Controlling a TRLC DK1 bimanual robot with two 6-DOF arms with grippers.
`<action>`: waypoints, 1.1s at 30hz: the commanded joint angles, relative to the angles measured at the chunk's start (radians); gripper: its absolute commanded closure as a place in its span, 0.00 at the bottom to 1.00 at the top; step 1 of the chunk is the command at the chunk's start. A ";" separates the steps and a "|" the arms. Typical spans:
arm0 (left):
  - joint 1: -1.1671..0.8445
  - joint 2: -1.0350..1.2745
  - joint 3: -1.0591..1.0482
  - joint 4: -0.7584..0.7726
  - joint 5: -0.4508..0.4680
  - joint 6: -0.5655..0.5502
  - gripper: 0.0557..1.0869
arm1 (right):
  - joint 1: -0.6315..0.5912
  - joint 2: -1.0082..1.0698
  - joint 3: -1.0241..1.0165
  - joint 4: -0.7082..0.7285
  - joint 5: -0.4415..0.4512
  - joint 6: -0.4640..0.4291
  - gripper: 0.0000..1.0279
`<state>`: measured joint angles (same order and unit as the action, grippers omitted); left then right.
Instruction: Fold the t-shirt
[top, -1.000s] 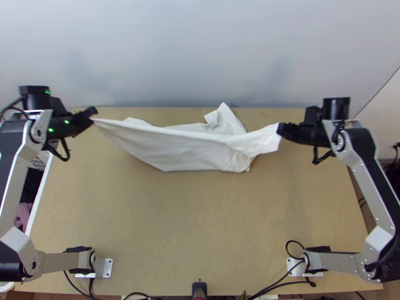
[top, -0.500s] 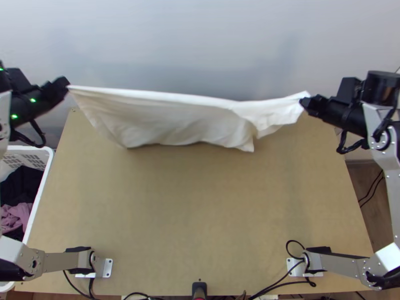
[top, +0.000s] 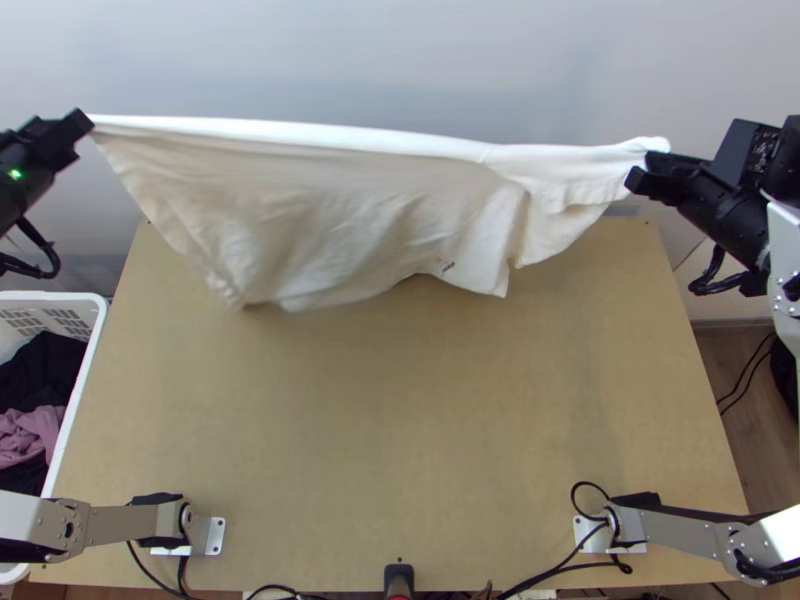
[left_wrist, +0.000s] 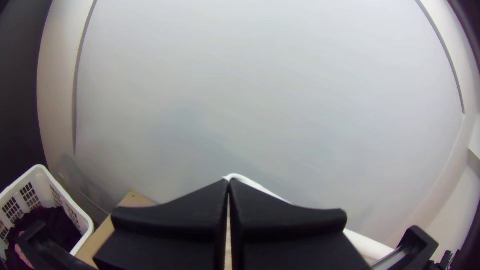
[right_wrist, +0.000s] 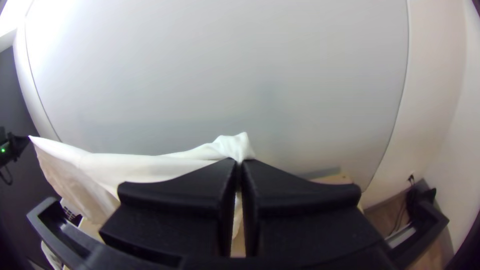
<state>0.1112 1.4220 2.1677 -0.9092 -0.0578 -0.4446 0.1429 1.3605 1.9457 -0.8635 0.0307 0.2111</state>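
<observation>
A: Starting on the left. What do we have?

B: White laundry basket (top: 84, 375) beside the table (top: 400, 430), dark cloth (top: 42, 368) and pink cloth (top: 30, 432) inside. Above its far end, the left gripper (top: 84, 122), in the air.

A: State of its pincer?

B: We see it clamped on a corner of the T-shirt (top: 330, 205). In the left wrist view the two fingers (left_wrist: 185, 210) meet at the tips, white cloth pinched right there.

A: And the T-shirt itself?

B: Off-white, slung between both grippers over the table's far part. Top edge nearly taut, dipping slightly to the right. Below it the cloth hangs in loose creases, bottom edge uneven. We note a small dark mark (top: 447, 267) near that edge, right of the middle. We cannot tell whether the hem touches the wood.

A: Farther right?

B: A shorter flap drapes close to the right gripper (top: 642, 172), raised beyond the table's far right corner.

A: Its pincer?

B: Also clamped on the T-shirt. In the right wrist view we find its fingers together, a small bunched tuft of fabric (right_wrist: 235, 146) poking out past the tips.

A: Last item on our right?

B: Black cables (top: 745, 380) on the wooden floor (top: 740, 450) beside the table.
</observation>
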 joint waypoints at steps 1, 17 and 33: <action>-0.016 -0.018 0.063 0.039 -0.073 0.015 0.96 | 0.053 -0.029 0.022 0.075 0.175 -0.113 0.97; -0.157 -0.156 0.055 -0.014 -0.140 0.119 0.96 | 0.199 -0.133 0.048 0.072 0.321 -0.171 0.97; -0.174 -0.282 0.092 -0.007 -0.140 0.254 0.96 | 0.204 -0.178 0.300 -0.066 0.393 -0.260 0.97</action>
<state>-0.0574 1.1976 2.2505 -0.9329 -0.1955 -0.2596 0.3454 1.1984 2.1353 -0.9092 0.3733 0.0189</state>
